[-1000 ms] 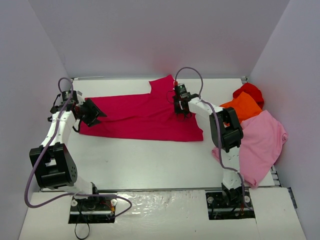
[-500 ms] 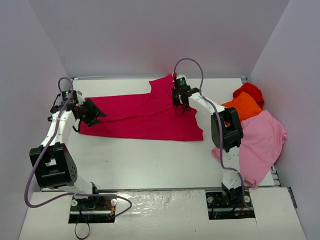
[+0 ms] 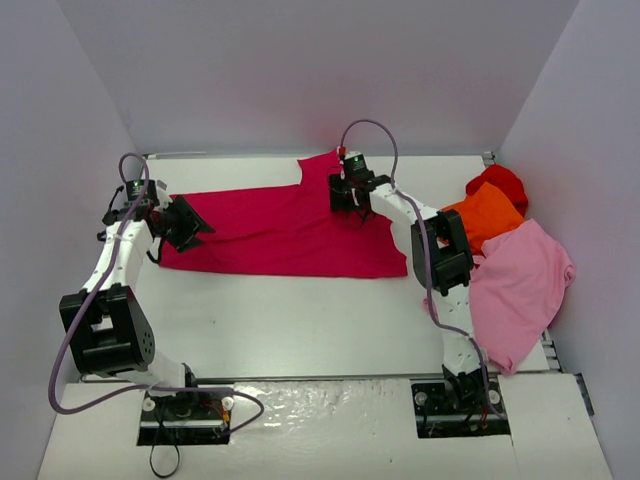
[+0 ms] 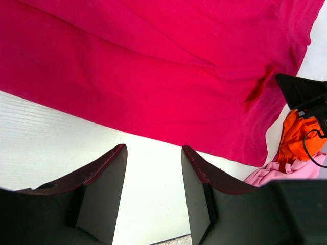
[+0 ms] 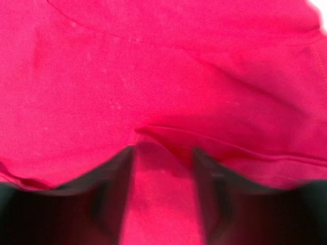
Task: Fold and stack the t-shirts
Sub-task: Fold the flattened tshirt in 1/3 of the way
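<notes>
The crimson t-shirt [image 3: 280,230] lies spread flat on the bench [image 3: 300,320]. Over its left end, the left gripper [image 4: 153,150] holds its jaws apart and empty. Over the shirt's right part, the right gripper [image 5: 163,150] has its jaws parted above the cloth. The orange t-shirt [image 3: 488,215], pink t-shirt [image 3: 520,285] and red t-shirt [image 3: 500,183] lie heaped to its right.

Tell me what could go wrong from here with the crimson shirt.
1. The right gripper stands open with a raised ridge of the crimson shirt at its fingertips; lifting away may snag it and wrinkle the cloth.
2. The pink shirt lies against the right arm; a swing could drag it.
3. The left gripper is open over the shirt, holding nothing, so the cloth's near end may slide.
</notes>
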`<state>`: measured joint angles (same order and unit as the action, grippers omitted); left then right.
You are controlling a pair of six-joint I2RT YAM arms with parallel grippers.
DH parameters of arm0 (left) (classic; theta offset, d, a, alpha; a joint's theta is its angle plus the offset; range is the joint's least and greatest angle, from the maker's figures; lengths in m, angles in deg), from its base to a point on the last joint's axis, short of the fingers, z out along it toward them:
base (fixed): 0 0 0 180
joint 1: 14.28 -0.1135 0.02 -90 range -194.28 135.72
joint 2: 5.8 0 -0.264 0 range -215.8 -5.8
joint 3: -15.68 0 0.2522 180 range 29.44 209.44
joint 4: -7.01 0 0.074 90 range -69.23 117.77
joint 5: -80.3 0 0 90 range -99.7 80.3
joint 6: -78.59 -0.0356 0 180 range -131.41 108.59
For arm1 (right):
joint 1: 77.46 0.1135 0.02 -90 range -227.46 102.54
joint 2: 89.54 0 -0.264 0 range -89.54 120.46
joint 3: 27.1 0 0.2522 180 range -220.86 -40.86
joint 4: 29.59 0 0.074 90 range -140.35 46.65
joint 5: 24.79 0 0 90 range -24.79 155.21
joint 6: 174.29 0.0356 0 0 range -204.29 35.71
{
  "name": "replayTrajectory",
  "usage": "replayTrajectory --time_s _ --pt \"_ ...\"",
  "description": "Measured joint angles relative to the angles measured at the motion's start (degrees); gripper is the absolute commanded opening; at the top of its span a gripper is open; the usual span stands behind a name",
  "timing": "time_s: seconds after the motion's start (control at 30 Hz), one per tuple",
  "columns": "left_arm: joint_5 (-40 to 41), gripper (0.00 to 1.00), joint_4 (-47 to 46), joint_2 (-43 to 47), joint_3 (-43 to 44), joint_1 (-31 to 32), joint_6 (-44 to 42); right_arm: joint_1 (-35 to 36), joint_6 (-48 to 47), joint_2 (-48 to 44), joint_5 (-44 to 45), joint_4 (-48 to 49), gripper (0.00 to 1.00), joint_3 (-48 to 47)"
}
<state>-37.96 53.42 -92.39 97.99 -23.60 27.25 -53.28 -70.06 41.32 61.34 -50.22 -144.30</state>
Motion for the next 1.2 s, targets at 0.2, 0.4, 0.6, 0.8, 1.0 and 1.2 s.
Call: replayTrajectory --time_s 0.2,0.4,0.6,0.8,1.0,1.2 --pt "0.2 0.43 0.1 0.0 0.0 1.0 -1.1 0.5 0.2 -1.5 1.2 3.5 0.60 2.6" --pt "4.5 0.40 3.1 0.0 0.6 5.0 -3.7 2.0 1.1 -8.2 1.1 4.5 0.58 7.5" --pt "16.7 0.37 8.9 2.6 2.2 7.0 -5.5 9.0 4.5 -8.2 -7.0 6.6 0.15 7.0" --pt "26.8 0.37 12.1 13.1 1.2 7.0 -5.8 19.1 7.5 1.1 -15.9 7.9 0.13 0.9" --pt "31.0 0.37 15.0 15.5 1.3 7.0 -6.7 23.0 9.8 8.3 -22.3 10.5 0.13 -3.3" --pt "30.0 0.36 14.9 15.1 0.5 7.0 -6.6 21.9 11.3 9.4 -23.6 15.0 0.13 -3.6"
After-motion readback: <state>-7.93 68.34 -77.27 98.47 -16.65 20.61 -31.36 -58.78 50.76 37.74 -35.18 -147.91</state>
